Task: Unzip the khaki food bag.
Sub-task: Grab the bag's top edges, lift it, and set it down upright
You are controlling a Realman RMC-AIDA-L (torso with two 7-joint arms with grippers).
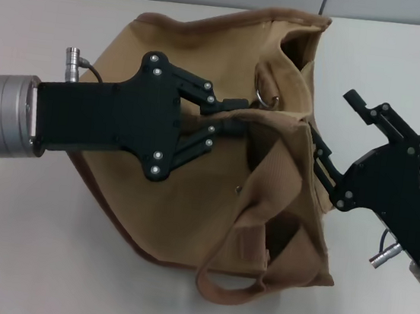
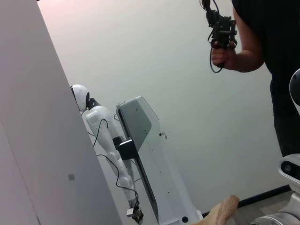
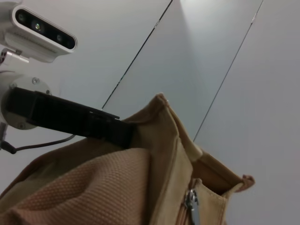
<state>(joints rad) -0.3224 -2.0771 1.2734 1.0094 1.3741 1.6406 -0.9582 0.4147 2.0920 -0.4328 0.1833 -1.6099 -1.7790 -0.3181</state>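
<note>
Bag (image 1: 189,200) lying slumped at table (image 1: 24,234) centre, handles sagging toward near side. Left tool (image 1: 236,116) reaching in from left, fingers pinching closed on bag's top edge near metal ring (image 1: 267,92). Right tool (image 1: 319,153) pressing at bag's right side; grip state: part open. Zipper pull (image 3: 191,202) showing in right wrist view. Risk: soft canvas bunching, zipper jamming; whole bag sliding if left pinch slipping.
</note>
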